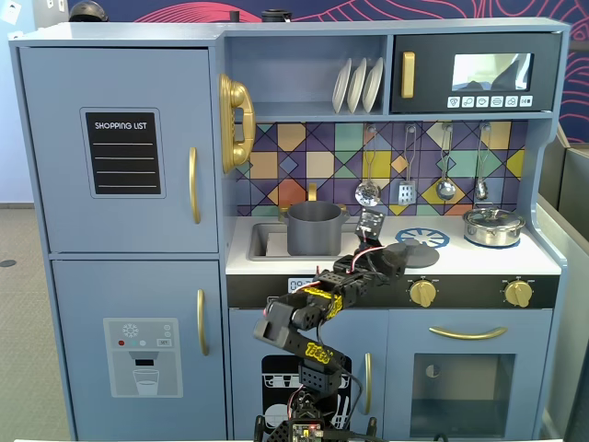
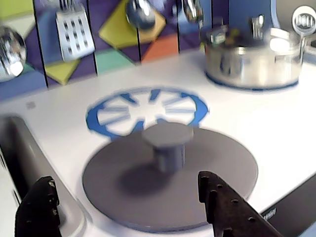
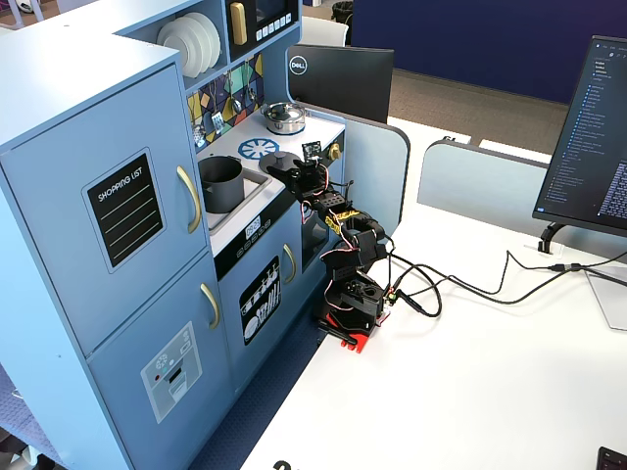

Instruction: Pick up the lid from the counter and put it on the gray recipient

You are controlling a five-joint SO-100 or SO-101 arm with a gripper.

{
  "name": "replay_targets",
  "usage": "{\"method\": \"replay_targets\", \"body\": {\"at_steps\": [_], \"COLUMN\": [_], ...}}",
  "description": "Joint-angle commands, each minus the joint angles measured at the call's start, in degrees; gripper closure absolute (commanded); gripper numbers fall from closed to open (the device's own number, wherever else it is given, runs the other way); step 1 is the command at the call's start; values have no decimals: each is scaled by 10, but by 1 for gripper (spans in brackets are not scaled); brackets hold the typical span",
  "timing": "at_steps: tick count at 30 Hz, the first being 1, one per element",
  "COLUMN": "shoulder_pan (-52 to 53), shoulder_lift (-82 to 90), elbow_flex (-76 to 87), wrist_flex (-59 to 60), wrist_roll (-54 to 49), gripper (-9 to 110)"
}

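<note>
In a fixed view, the gray pot (image 1: pixel 314 228) stands in the sink basin at the left of the white counter (image 1: pixel 479 260), near the middle of the frame, and it has no cover yet. To its right the dark-gray lid (image 1: pixel 406 254) lies flat on the counter, just in front of the blue burner ring (image 1: pixel 422 238). Far right stands the shiny silver pot (image 1: pixel 493 226).

In the wrist view the gripper (image 2: pixel 126 207) is spread wide, with one dark finger at the lower left and one at the lower right, and the lid's knob (image 2: pixel 168 144) lies ahead between them. Nothing is grasped.

So the task seems to be at its beginning: the approach is nearly made, but closing on the knob, lifting, and placing on the pot all remain.
</note>
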Motion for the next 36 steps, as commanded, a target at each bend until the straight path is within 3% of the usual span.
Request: {"method": "replay_targets", "body": {"at_steps": [1, 36], "shoulder_pan": [11, 11], "shoulder_lift": [-43, -277], "elbow_flex": [-71, -229], "wrist_flex": [13, -74], "wrist_roll": [5, -10], "gripper": [72, 78]}}
